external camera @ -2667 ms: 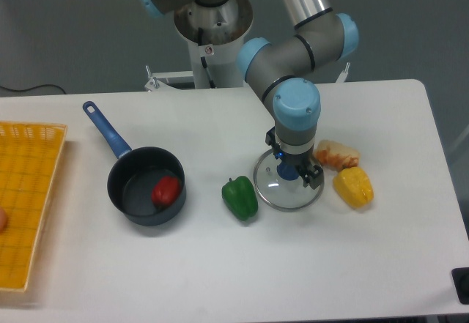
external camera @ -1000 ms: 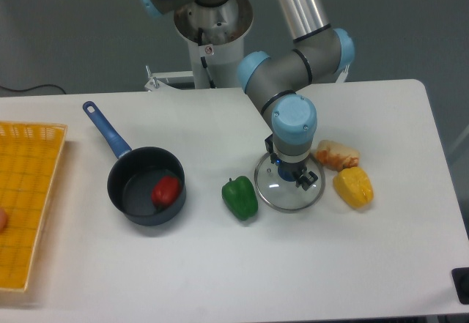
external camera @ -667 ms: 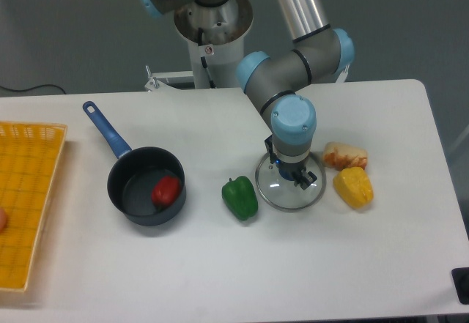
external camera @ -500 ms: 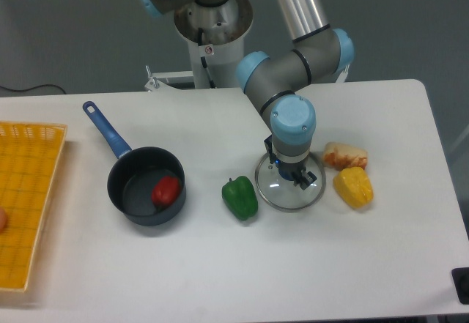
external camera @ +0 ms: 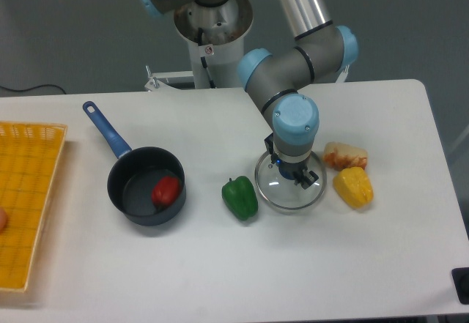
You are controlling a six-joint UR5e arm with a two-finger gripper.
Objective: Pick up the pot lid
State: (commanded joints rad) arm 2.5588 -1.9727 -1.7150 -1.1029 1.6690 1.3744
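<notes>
White table (external camera: pixel 190 275) holds crate (external camera: pixel 33 213), pan (external camera: pixel 130 184), lid (external camera: pixel 282 195), green pepper (external camera: pixel 239 197), yellow pepper (external camera: pixel 353 187), brown item (external camera: pixel 345 155).

You have the widest room on the near side of the pot lid (external camera: pixel 290 195), where the white table (external camera: pixel 293 264) runs on toward the camera. The green pepper (external camera: pixel 239 198) crowds the lid's pan-side edge; past it, a strip of table lets you through before the pan (external camera: pixel 139 209). Opposite, the yellow pepper (external camera: pixel 353 187) sits just beside the lid, with the brown item (external camera: pixel 345 155) just behind it, so you're tight there. Over the lid's far side, the arm (external camera: pixel 282 67) blocks your descent; diagonally beyond the green pepper, you have more passing room.
</notes>
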